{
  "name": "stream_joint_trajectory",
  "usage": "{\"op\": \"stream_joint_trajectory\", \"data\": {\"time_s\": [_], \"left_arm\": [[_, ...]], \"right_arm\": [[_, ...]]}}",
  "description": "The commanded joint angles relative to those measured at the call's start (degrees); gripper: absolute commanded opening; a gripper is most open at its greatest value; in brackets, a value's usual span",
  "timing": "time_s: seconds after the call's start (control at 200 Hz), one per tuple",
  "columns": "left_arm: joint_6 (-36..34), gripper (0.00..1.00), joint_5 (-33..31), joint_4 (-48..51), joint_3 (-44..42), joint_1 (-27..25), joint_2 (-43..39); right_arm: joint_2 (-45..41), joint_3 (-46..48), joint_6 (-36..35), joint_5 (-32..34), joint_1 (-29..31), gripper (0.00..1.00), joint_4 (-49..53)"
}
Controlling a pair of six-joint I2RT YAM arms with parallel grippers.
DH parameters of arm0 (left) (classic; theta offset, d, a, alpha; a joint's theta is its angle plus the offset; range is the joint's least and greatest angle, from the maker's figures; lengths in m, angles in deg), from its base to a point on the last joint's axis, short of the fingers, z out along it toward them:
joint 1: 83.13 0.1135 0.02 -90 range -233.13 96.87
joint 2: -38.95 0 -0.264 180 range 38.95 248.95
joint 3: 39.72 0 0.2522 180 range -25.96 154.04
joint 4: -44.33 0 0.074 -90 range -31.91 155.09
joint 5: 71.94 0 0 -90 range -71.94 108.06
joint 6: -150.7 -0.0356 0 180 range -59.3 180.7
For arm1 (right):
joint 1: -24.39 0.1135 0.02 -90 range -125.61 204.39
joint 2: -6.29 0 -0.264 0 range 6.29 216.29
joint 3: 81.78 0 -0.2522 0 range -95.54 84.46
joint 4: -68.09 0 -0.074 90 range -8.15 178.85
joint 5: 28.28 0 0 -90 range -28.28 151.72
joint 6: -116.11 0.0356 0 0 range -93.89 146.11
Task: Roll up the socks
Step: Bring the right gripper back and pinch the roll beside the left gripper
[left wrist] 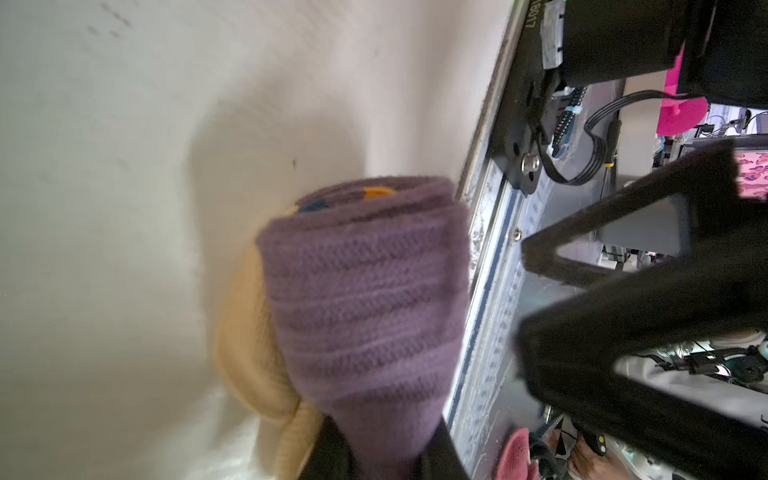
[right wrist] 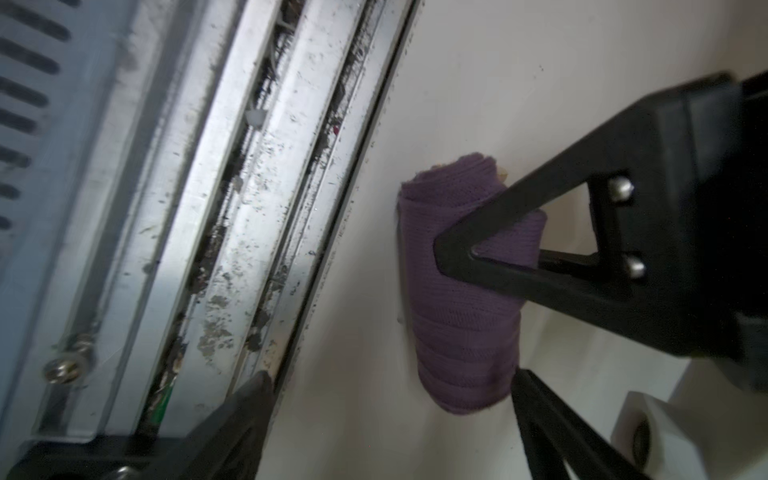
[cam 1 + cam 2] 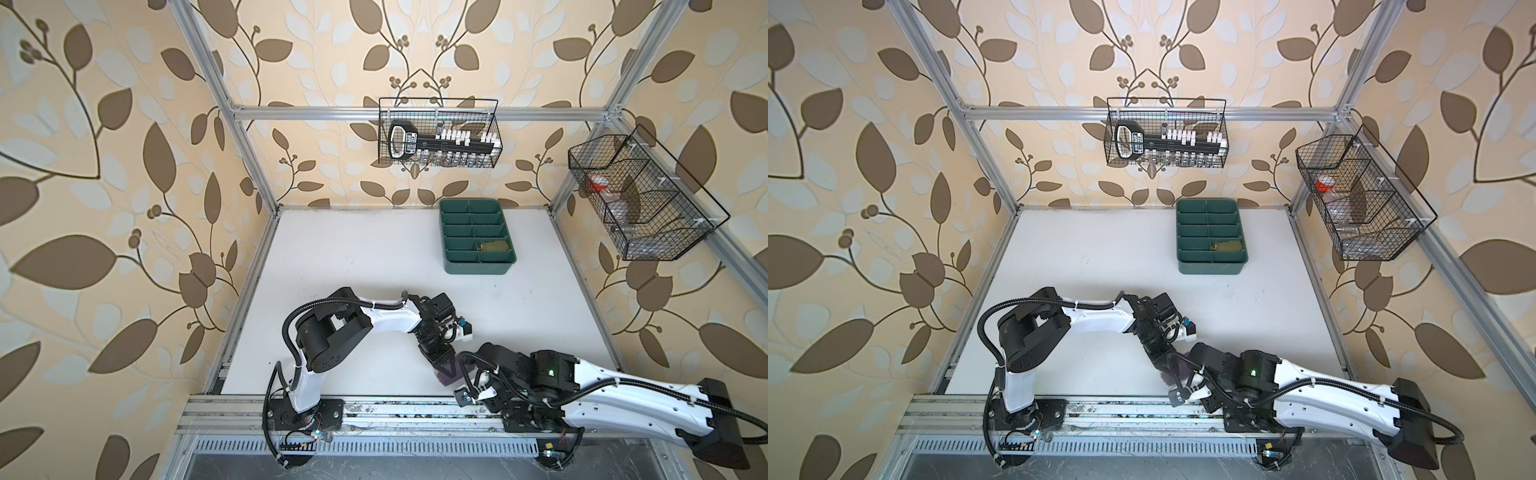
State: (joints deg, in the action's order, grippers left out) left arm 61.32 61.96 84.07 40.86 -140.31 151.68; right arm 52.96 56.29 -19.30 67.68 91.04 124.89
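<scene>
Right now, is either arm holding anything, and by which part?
The left jaws pinch the rolled purple sock near its middle; the right jaws are open, gripping nothing.

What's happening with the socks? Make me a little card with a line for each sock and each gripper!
Sock being worked on: ribbed purple sock with a beige part, rolled up, at the front edge of the white table
Other sock: olive green sock, bundled in a right-side compartment of the dark green divided plastic tray
Left gripper: shut on the purple roll
Right gripper: open, with the roll's end between its spread fingers
</scene>
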Motion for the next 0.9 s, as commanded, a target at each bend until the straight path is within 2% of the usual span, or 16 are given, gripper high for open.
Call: {"op": "stream_joint_trajectory", "data": {"time_s": [0.0,0.155,0.32,0.64,0.69,0.81,0.895], "left_arm": [[0.91,0.02,-13.84,4.11,-5.62,-1.35,6.37],[0.98,0.02,-14.02,3.99,-5.65,-1.35,6.22],[0.61,0.02,-14.19,4.43,-5.45,-1.34,6.12],[0.5,0.03,-15.31,4.59,-5.48,-1.34,5.48],[0.61,0.03,-15.34,4.53,-5.41,-1.31,5.38],[0.54,0.05,-15.38,4.36,-5.66,-1.34,4.97],[0.06,0.09,-15.58,4.54,-5.74,-1.35,4.23]], "right_arm": [[2.12,-0.58,0.69,3.27,-1.35,0.89,-6.89],[6.49,0.57,-0.66,4.5,-3.31,0.85,-12.52],[11.24,0.89,-1.51,5.33,-3.73,0.7,-15.44],[14.24,3.64,-1.01,3.88,-2.13,0.68,-19.27],[15.3,3.55,-0.74,3.39,-2.18,0.62,-20.15],[19.61,2.28,0.26,3.23,-1.99,0.33,-21.15],[20.98,0.95,1.31,2.81,-1.79,0.21,-19.95]]}}
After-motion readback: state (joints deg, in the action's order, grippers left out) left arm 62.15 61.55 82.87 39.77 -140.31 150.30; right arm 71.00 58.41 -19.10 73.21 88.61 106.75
